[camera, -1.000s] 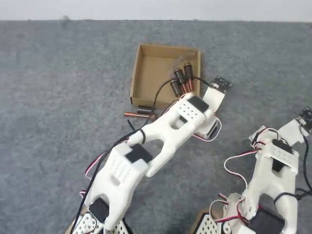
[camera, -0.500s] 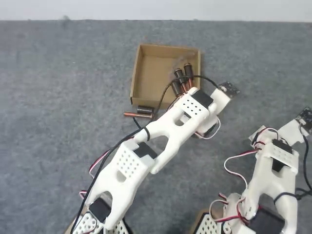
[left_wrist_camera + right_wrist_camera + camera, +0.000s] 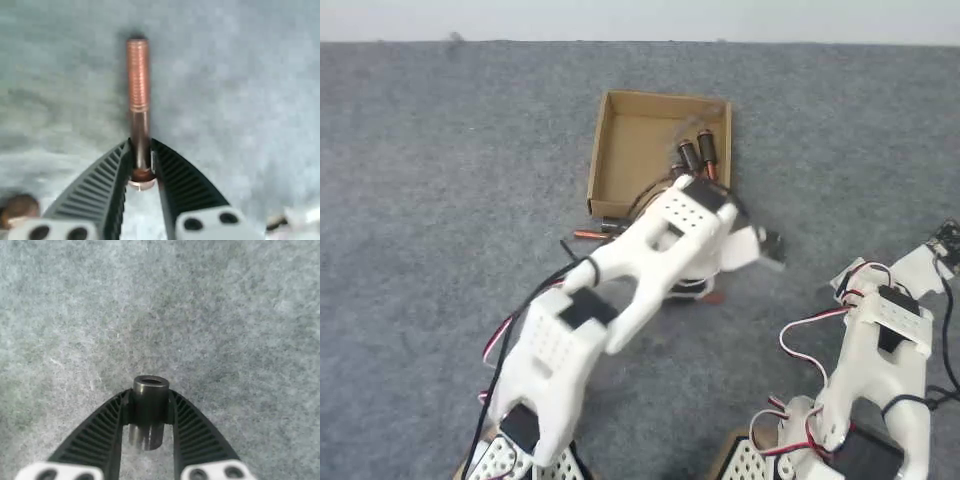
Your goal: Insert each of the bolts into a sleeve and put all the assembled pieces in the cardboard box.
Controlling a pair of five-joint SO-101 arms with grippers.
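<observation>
Bolt point(image 3: 138, 95), copper-coloured, is clamped in the left hand point(image 3: 141, 150). Its head sits back between the two ribbed fingers. The shaft runs straight out past the fingertips, threaded end farthest from the hand, over the grey desk point(image 3: 440, 220).

The right hand point(image 3: 150, 399) is closed around a dark sleeve point(image 3: 149, 412). This is a short tube whose open mouth points away from the hand, just beyond the fingertips.

In the high view the cardboard box point(image 3: 599, 150) lies near the left hand and well apart from the right one. We see finished pieces point(image 3: 697, 155) inside it against one wall. A loose bolt and a loose sleeve lie on the desk just outside the box.

We judge the step in hand to be mating this bolt with this sleeve. To do it well, we would turn the two hands to face each other so the threaded tip meets the sleeve's open mouth, both axes on one line. A small tilt would likely make the tip catch on the rim. The left hand should grip near the head, leaving most of the shaft free to enter. The right hand should hold firm, since a round sleeve could slip or turn when pushed. Feed slowly, and release only once the bolt is seated.
</observation>
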